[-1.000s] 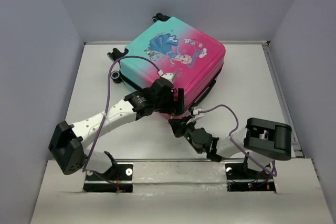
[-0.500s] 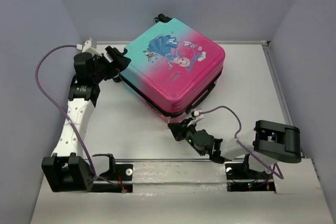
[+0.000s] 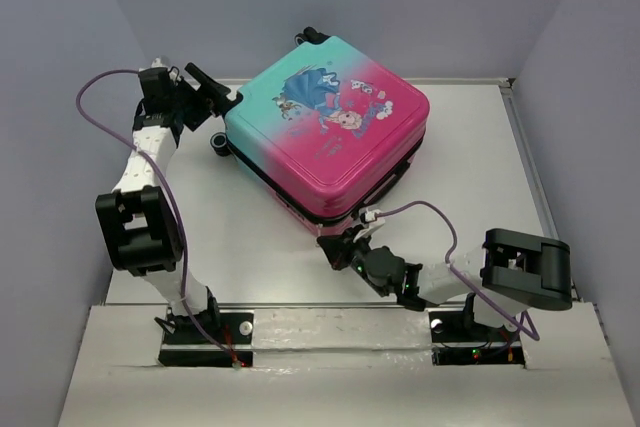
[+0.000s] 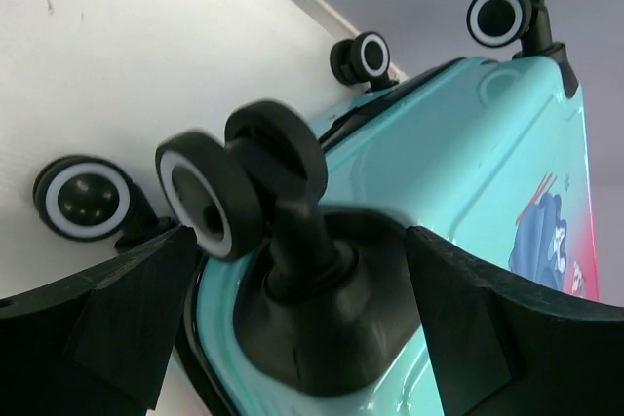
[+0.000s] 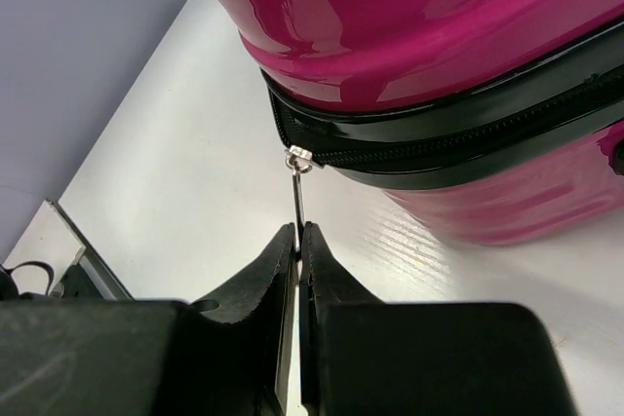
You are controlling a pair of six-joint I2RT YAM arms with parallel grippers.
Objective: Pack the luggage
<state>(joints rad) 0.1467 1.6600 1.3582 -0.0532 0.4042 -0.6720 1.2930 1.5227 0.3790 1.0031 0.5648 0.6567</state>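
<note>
Right wrist view: right end effector (image 5: 295,239) pinched shut on thin zipper pull (image 5: 297,192) at near pink corner of luggage (image 5: 439,36), lying flat on table (image 5: 185,153). Farther, left end effector (image 4: 297,265) spread apart astride a wheel (image 4: 210,207). Probably stiff, glossy, slippery shell; better held by pull or wheel stem.

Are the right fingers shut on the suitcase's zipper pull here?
Yes, the right wrist view shows the right fingers pressed together on the thin metal zipper pull of the luggage.

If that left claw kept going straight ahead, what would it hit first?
Probably the black caster wheel on the teal corner of the luggage; it sits between the fingers of the open left gripper.
</note>
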